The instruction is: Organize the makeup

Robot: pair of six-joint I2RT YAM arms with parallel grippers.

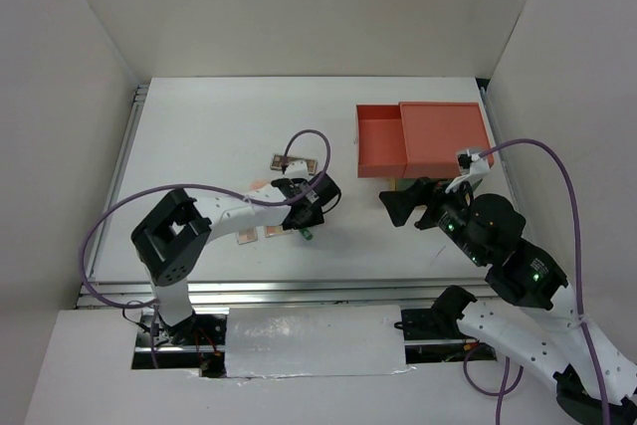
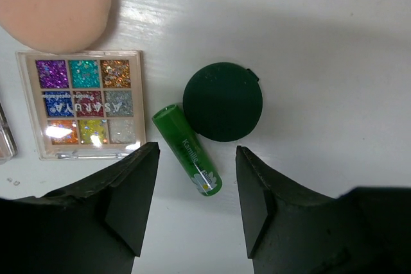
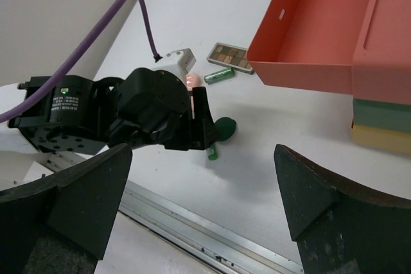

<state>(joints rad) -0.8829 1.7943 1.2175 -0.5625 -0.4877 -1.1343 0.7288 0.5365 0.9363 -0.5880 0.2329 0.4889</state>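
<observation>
Two green tubes [image 3: 219, 75] [image 3: 211, 154], one dark green disc [image 2: 222, 101], one multicoloured palette [image 2: 82, 102]

green tube [image 2: 187, 149] flat, dark disc [image 2: 222, 101] beside

"Kamille" on grn tube [image 2: 187, 149], palette [image 2: 81, 104] txt unclear

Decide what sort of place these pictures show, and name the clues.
Probably a robot test cell in a lab: bare white walls box in a white table, the left arm and right arm are mounted at its near edge, and a glitter palette lies on it.
</observation>
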